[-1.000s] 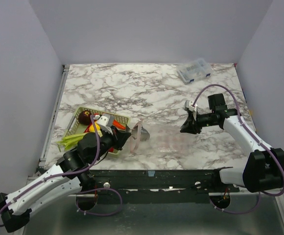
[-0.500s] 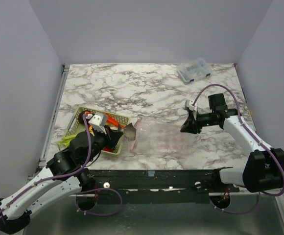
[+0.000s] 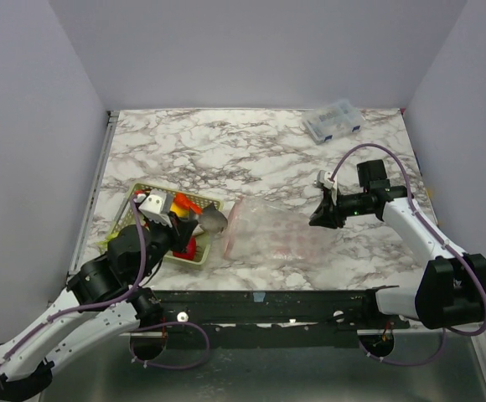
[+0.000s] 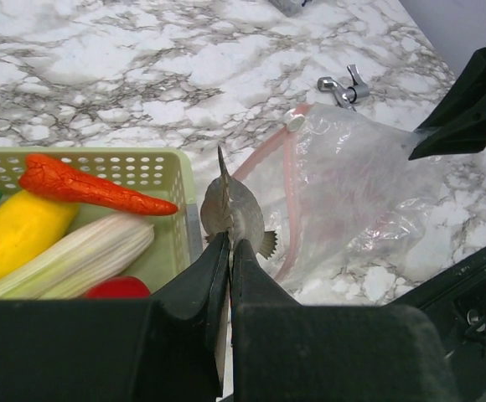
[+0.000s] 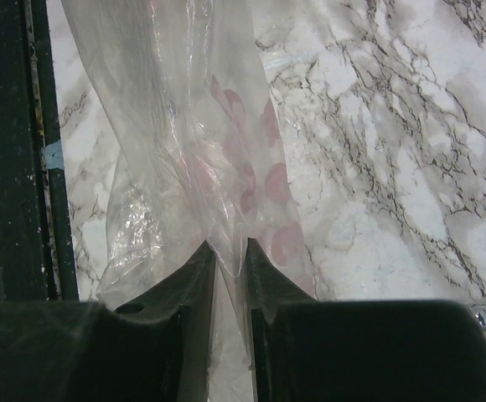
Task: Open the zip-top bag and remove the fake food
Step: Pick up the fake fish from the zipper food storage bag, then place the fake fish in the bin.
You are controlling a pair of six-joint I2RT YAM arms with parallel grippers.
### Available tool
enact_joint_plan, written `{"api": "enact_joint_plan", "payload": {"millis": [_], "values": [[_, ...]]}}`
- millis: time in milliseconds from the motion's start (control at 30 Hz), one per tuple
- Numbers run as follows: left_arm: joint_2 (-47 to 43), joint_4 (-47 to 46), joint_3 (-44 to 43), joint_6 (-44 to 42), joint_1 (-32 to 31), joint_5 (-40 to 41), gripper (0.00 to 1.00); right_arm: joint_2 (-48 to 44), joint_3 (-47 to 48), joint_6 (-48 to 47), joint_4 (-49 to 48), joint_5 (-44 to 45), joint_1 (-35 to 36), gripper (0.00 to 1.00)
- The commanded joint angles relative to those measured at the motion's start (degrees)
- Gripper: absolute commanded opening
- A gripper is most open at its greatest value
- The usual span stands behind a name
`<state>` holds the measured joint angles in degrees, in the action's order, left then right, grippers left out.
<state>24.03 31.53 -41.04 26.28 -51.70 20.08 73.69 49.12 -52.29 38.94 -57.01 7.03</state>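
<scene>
Left wrist view showed my left gripper (image 4: 230, 244) clamped on a grey toy fish (image 4: 233, 208), while my right gripper (image 5: 230, 251) pinched the zip-top bag (image 5: 176, 126).

On marble-patterned table (image 3: 226, 159): pale green mesh basket (image 4: 142, 166) near left; clear crinkly zip-top bag (image 3: 268, 234) just right of it, right end held up; small clear hard compartment box (image 3: 333, 121) far right, well apart.

In basket: orange toy carrot (image 4: 92, 188), yellow toy piece (image 4: 17, 234), pale green toy stalk (image 4: 75, 260), side by side.

Between basket and bag, in left gripper (image 4: 229, 243): grey fish-shaped toy (image 4: 233, 211).

At bag's right edge: right gripper (image 5: 230, 251).
</scene>
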Motion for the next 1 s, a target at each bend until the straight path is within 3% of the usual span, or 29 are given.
{"api": "enact_joint_plan", "payload": {"millis": [0, 367, 800, 967], "values": [[-0.03, 1.34, -3.1, -2.85, 0.63, 4.58, 0.0, -0.5, -0.08, 0.47, -0.79, 0.51, -0.28, 0.21], [2.89, 0.66, -4.06, -3.87, 4.3, 6.51, 0.0, -0.46, -0.19, 0.25, -0.71, 0.54, -0.35, 0.2], [7.21, 1.23, -1.2, -1.83, 20.0, -11.27, 0.0, -0.3, -0.34, -0.34, -0.35, 0.51, -0.33, 0.21], [8.16, 3.22, -0.84, -0.16, 24.76, -14.57, 0.0, -0.19, -0.32, -0.51, -0.2, 0.35, -0.3, 0.21]]}}
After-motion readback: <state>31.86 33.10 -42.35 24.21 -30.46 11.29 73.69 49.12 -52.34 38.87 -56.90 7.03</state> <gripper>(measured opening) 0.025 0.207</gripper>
